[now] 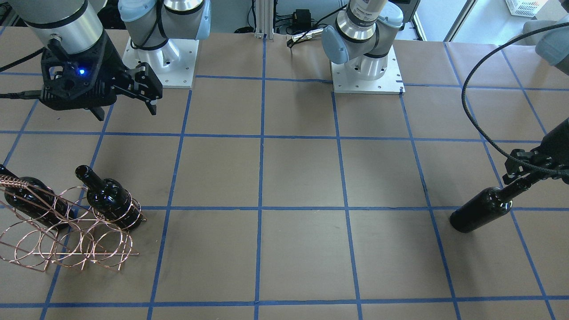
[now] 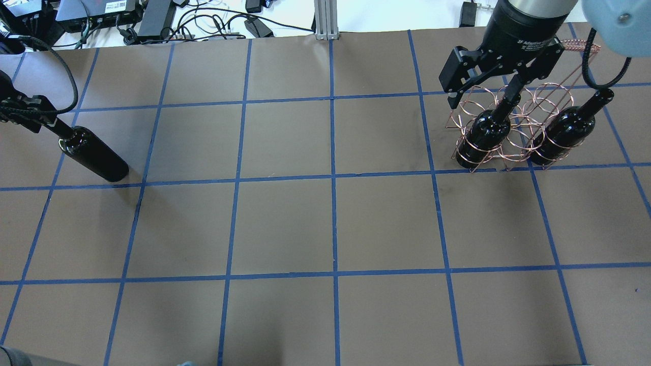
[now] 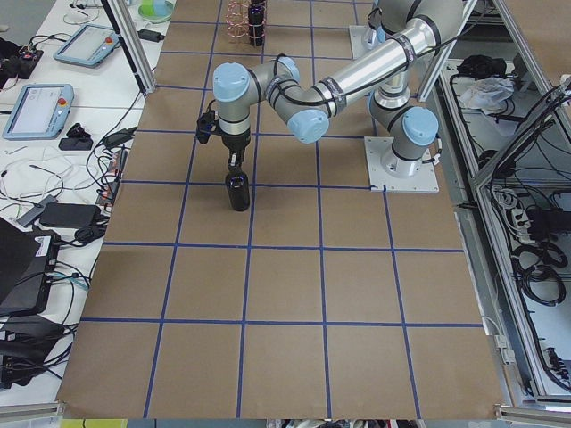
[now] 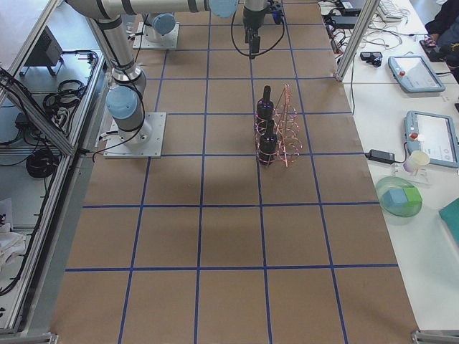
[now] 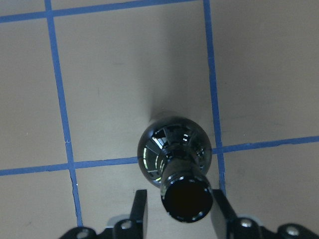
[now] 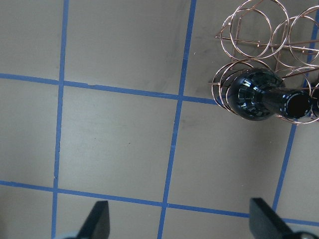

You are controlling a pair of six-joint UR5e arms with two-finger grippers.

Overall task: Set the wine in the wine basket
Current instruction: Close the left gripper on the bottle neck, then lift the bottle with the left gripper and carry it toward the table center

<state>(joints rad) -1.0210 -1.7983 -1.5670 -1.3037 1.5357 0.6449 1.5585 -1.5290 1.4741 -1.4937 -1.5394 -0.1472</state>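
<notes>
**A:** Wine (image 2: 94,157) number three stands upright on the desk (image 2: 325,223), far over on our left side and well apart from the wine basket (image 1: 71,254). How far along are we?

**B:** About two thirds, we judge. We count three bottles. The first seated bottle (image 2: 480,137) and the second seated bottle (image 2: 562,134) stand inside the basket's wire loops. Only this last one is out.

**A:** And the basket itself?

**B:** There is one basket, on our right side. The loops between the two seated bottles look free to us.

**A:** The jaws?

**B:** Two sets. Our left jaws straddle the loose bottle's neck just under its mouth. The wrist view shows a gap on one side, so we call them released, not gripping. Our right jaws hang spread wide and empty above the basket.

**A:** What is left?

**B:** We reckon we clench on that neck, lift, carry the bottle across the desk and lower it into the free loops.
</notes>
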